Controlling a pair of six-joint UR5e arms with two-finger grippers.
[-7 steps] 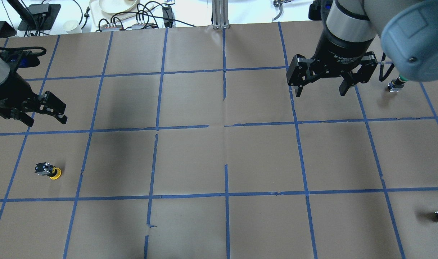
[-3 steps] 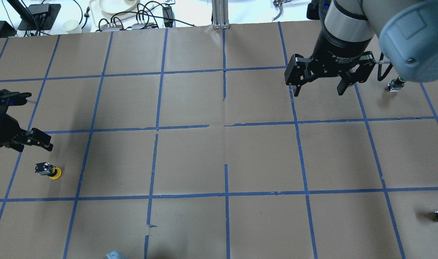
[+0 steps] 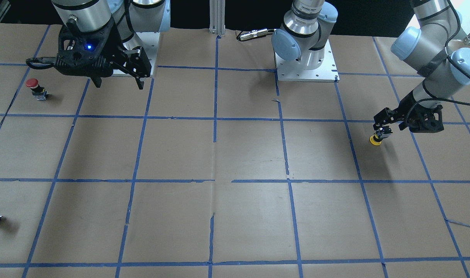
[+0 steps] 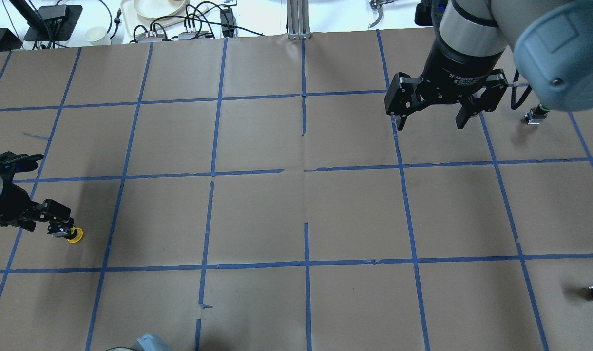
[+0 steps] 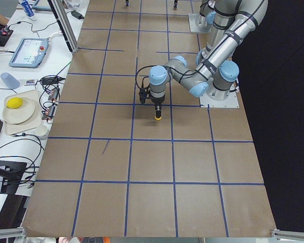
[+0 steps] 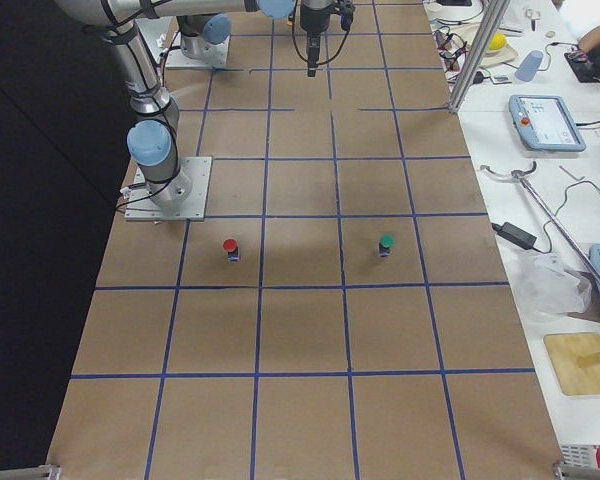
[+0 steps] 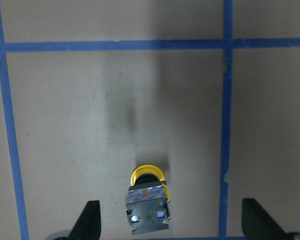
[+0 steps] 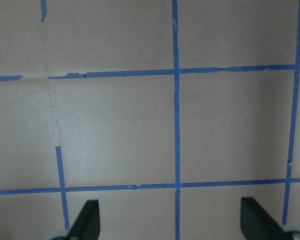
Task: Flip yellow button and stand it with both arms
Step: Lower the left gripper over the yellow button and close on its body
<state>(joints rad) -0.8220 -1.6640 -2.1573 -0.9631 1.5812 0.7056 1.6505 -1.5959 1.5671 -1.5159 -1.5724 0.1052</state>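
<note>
Matt brown paper (image 7: 65, 125), blue tape (image 7: 115, 45), yellow button (image 7: 148, 200) with smooth plastic cap

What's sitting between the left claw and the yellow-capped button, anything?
Nothing visible. The open left claw has a black finger on each side of the small yellow-capped push button with a black and silver base, which stands upside down on the brown paper. Bare paper shows in both gaps.

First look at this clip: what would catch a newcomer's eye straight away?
The small yellow-capped push-button stands upside down on the brown paper at the robot's left end of the table. Its cap points away from the left gripper, whose open fingers flank its black-and-silver base without touching. The right gripper hangs open far across the table, near an upright red-capped button.
</note>
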